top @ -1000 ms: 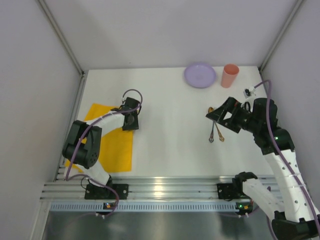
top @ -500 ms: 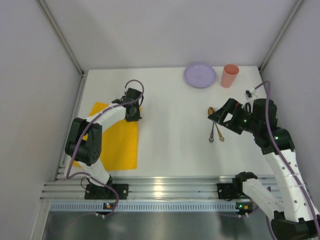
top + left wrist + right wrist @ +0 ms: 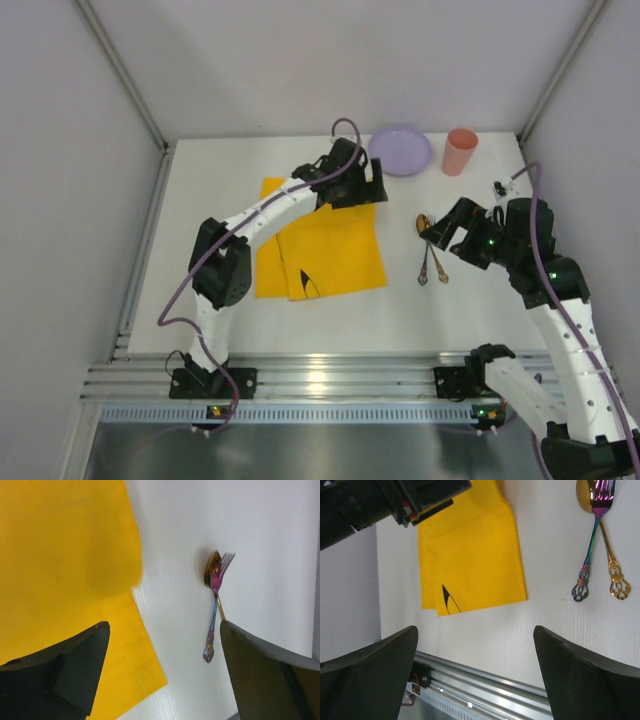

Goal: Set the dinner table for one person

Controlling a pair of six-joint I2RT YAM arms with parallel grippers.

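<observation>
Table (image 3: 215,200): white top, spreads out ahead of both arm bases. Mat (image 3: 335,245) lies mid-table, skewed, its left strip doubled over.

Left gripper (image 3: 366,186) hangs over the mat's far edge, jaws spread wide, nothing between them. Right gripper (image 3: 441,232) hangs near fork (image 3: 592,540) and spoon (image 3: 611,562), jaws fully apart, empty.

Plate (image 3: 400,150) and cup (image 3: 461,151) sit at the far edge, off the mat.

Risks, as I judge them:
- A plate set on the doubled strip would sit tilted.
- Fork and spoon cross, so one pinch may drag both.
- The left arm, reaching for the plate, could snag the loose cloth.
</observation>
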